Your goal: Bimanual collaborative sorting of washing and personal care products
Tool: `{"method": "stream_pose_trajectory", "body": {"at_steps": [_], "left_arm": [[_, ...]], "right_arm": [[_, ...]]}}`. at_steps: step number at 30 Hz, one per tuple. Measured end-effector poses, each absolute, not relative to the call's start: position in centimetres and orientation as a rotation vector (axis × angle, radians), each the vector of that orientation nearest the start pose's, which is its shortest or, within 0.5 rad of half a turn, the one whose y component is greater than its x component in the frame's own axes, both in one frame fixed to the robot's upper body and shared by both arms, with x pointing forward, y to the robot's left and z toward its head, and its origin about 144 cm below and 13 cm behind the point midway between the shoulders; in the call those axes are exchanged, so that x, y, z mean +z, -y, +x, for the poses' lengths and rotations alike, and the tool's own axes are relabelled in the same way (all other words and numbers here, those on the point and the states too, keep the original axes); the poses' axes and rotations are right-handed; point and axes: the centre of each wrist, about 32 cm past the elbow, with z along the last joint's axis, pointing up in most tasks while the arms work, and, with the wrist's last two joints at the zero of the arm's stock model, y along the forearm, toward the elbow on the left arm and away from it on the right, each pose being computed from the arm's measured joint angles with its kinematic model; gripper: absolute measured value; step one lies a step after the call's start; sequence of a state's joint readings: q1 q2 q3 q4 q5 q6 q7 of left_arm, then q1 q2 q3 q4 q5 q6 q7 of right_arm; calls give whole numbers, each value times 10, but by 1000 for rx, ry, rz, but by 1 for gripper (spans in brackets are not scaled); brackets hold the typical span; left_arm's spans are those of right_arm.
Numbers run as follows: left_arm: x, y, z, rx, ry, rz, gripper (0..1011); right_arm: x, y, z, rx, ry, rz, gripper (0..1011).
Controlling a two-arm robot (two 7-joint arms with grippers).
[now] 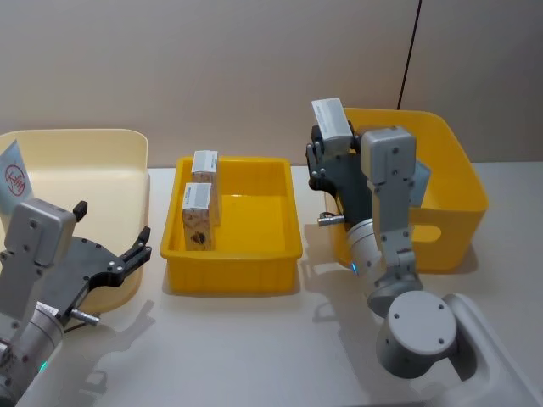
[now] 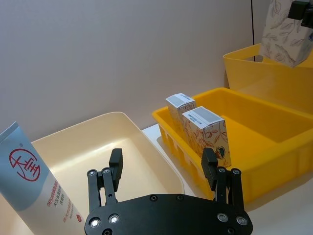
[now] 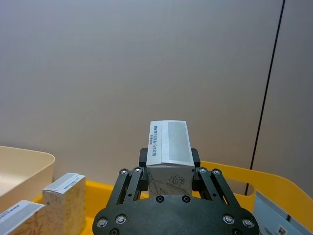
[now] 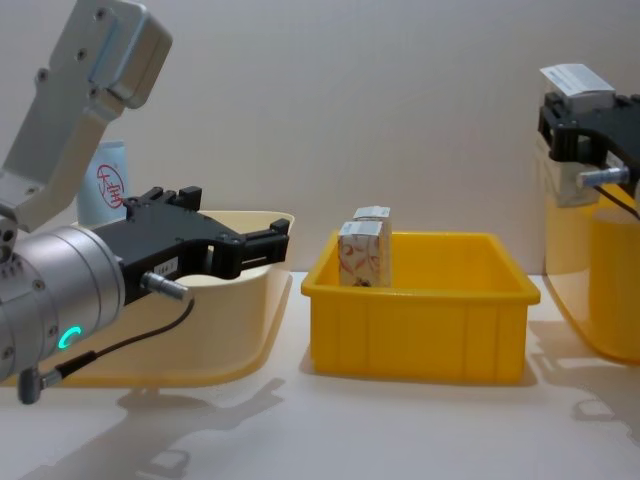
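The right tool (image 1: pixel 333 142) pinches a white carton (image 1: pixel 330 120) above the deep yellow bin's (image 1: pixel 458 203) near rim and should carry it level toward the shallow middle tray (image 1: pixel 233 254) beside two standing cartons (image 1: pixel 201 203), while the left tool (image 1: pixel 114 242) hangs spread over the cream bin (image 1: pixel 85 170).

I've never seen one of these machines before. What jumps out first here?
The right pincer holds a small white carton up in the air, over the near-left rim of the deep yellow bin. In the shallow yellow tray at the middle, two matching cartons stand along its left side. The left pincer hangs open over the cream tub, where a pale-blue tube with a red round logo leans.
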State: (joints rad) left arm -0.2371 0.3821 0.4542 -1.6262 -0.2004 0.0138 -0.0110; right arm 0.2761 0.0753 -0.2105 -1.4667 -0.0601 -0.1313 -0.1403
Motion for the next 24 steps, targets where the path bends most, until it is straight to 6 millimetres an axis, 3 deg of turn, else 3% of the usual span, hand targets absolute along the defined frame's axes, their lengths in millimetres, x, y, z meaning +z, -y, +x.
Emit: {"method": "stream_pose_trajectory", "body": {"at_steps": [24], "left_arm": [[1204, -198, 492, 1124, 268, 61, 1003]], "right_arm": [[1200, 191, 520, -1562, 373, 114, 446]]}}
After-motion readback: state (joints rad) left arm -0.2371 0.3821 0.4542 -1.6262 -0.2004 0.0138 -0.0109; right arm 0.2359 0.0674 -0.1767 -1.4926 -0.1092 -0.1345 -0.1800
